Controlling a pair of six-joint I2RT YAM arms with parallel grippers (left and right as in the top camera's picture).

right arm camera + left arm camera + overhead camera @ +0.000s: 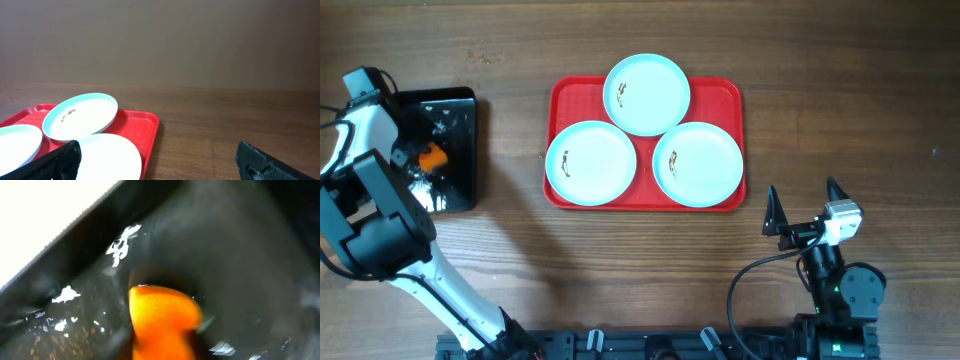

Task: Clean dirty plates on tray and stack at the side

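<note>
Three pale-blue plates lie on the red tray (725, 95): one at the back (647, 94), one front left (591, 163) and one front right (698, 163), each with a small brown smear. My right gripper (805, 208) is open and empty, just off the tray's front right corner. In the right wrist view its fingers (157, 160) frame the tray's corner (145, 125) and the plates (80, 116). My left gripper (420, 160) is down inside the black bin (460, 100) at an orange object (432, 155). The left wrist view shows this orange object (162, 312) blurred and very close; the fingers do not show.
The black bin stands at the table's left side, well apart from the tray, with wet white flecks on its floor (120, 247). Bare wooden table (840, 90) lies to the right of the tray and in front of it.
</note>
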